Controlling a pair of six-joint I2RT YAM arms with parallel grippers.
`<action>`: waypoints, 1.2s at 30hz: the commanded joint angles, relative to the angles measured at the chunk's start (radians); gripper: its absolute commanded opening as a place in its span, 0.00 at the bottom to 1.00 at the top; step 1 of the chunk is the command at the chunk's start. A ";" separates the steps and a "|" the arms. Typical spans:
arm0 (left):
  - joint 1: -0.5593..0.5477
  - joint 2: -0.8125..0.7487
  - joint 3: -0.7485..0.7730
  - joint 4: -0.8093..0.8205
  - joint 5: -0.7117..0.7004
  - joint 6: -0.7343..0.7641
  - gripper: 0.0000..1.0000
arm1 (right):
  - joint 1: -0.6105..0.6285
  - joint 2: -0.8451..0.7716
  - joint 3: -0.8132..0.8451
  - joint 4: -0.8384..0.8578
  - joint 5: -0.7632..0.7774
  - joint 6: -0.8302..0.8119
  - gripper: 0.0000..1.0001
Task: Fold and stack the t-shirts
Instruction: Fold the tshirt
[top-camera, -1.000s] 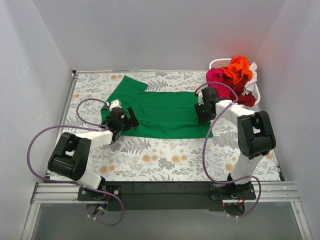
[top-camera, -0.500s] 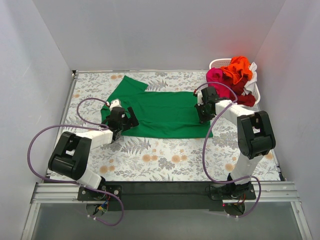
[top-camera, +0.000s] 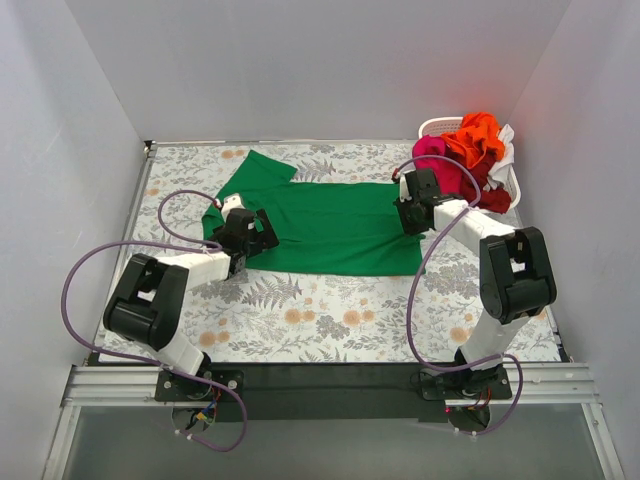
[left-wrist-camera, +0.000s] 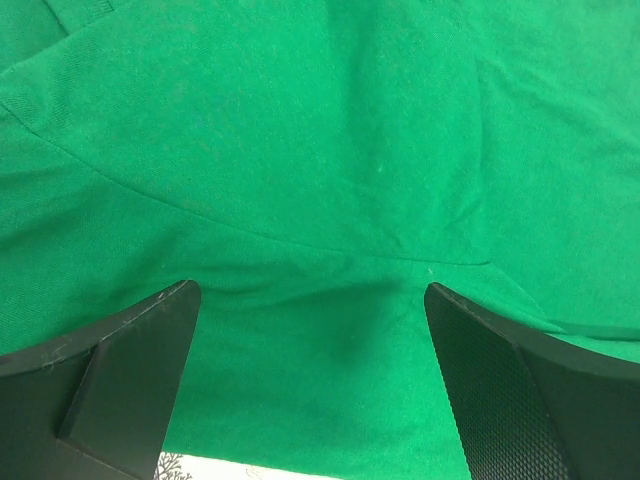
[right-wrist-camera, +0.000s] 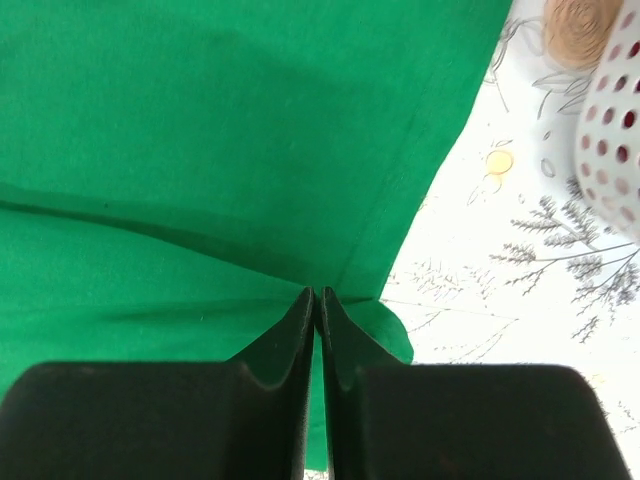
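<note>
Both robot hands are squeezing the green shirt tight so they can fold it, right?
Not quite. Only the right gripper is squeezed shut on the green t-shirt, pinching its edge. The left wrist view shows the left gripper with its jaws wide apart over the cloth, not squeezing anything yet.

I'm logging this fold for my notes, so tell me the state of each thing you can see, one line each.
green t-shirt: spread out on the table, its right edge pinched
left tool: open, jaws apart over the shirt's left part
right tool: shut on the green t-shirt's edge
other t-shirts: crumpled, heaped in the basket
basket: upright, overfull
</note>
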 joint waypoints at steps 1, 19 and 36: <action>0.000 0.022 0.015 -0.062 -0.034 -0.004 0.88 | 0.001 -0.015 0.026 0.047 0.039 0.002 0.01; 0.001 0.030 0.021 -0.077 -0.060 -0.009 0.88 | 0.001 0.061 0.114 0.145 0.102 0.026 0.07; 0.001 -0.191 -0.035 -0.028 -0.094 -0.015 0.88 | 0.004 -0.186 -0.196 0.211 -0.079 0.166 0.36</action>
